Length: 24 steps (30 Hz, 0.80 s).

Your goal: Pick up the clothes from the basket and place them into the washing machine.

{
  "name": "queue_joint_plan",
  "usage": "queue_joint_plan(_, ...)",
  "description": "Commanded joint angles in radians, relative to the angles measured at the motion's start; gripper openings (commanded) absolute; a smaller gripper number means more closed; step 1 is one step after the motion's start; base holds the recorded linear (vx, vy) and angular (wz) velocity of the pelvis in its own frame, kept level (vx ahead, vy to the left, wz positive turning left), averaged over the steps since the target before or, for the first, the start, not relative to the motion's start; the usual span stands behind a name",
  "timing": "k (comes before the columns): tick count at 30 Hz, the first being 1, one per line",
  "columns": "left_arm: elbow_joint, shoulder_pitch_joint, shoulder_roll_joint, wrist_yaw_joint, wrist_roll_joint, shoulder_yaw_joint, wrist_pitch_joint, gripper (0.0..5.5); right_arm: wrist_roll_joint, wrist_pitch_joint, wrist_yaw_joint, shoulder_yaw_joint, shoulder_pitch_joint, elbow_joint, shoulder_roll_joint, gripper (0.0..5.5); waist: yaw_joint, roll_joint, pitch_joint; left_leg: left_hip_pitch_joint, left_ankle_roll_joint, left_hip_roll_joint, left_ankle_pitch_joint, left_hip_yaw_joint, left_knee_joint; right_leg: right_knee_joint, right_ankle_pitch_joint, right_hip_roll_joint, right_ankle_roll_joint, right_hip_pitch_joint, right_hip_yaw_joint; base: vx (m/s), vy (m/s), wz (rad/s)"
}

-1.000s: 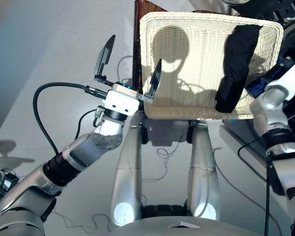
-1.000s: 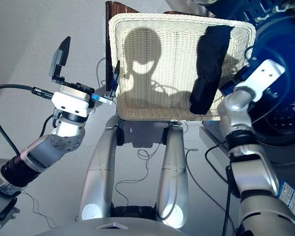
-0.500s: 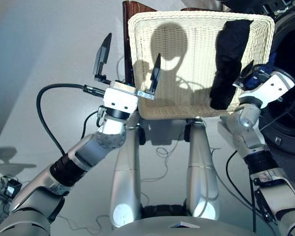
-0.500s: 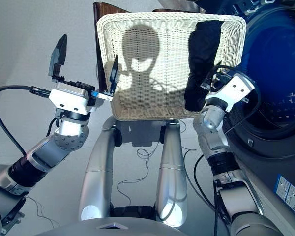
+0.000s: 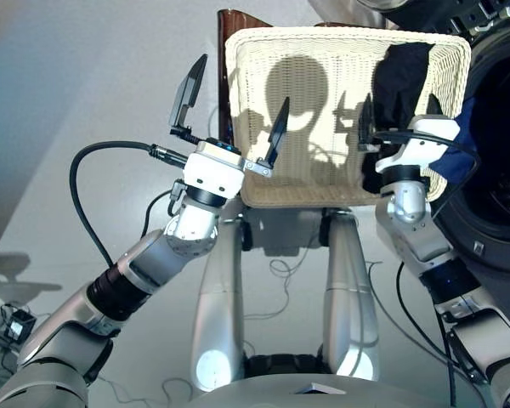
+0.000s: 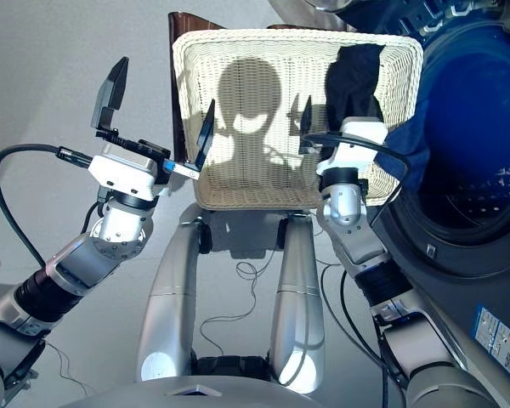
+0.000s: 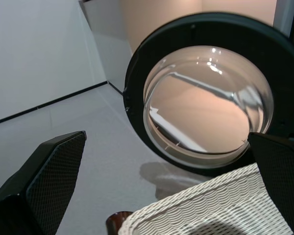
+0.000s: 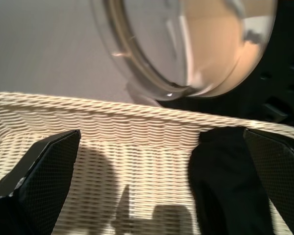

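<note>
The right gripper [image 6: 330, 112] hangs over the near right part of the basket [image 6: 238, 194], fingers spread wide and empty, lined up on the black roll [image 6: 355, 70] that lies along the basket's right side. That roll is the only garment in the basket. A fold of navy cloth [image 6: 408, 144] drapes at the lip of the washing machine [image 6: 472, 170], just beside the basket's right edge (whether it is fully inside the drum cannot be told). The left gripper [image 5: 231, 95] waits at the basket's left rim, fingers apart too, holding nothing; its wrist view shows the porthole door [image 7: 208, 103] swung open beyond the basket.

The risk from here: the black roll is soft and long, so a pinch near one end could let it unroll and trail, snagging the wicker rim and dragging the basket. A descent too close to the right wall might catch a finger on the weave.
</note>
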Motion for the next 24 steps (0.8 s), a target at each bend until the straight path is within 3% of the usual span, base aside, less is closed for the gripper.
queue_joint_plan(1,-0.06,-0.04,-0.025,-0.026,-0.014,0.003,-0.081,5.5,-0.041,0.006,0.013,0.004,-0.069,0.048,0.015,5.5,0.022,0.017,-0.013,-0.024,-0.031,0.011,-0.153,-0.036,0.17,-0.035,0.049,-0.013,-0.003,-0.009,-0.051,0.0,0.0,0.0)
queue_joint_plan(13,-0.035,-0.055,-0.086,-0.051,-0.074,-0.034,-0.077,5.5,0.046,0.093,0.022,-0.023,-0.259,0.584,0.062,5.5,0.079,0.05,-0.013,-0.072,-0.035,0.0,-0.166,-0.064,0.222,0.027,0.018,-0.03,-0.01,-0.034,-0.084,0.0,-0.004,0.005)
queue_joint_plan(24,-0.033,-0.077,-0.089,-0.063,-0.084,-0.041,-0.064,5.5,0.039,0.174,0.045,-0.031,-0.377,0.885,0.034,5.5,0.113,0.09,-0.013,-0.114,-0.033,-0.004,-0.18,-0.066,0.266,0.063,0.008,-0.029,-0.009,-0.079,-0.083,0.0,0.0,0.0)
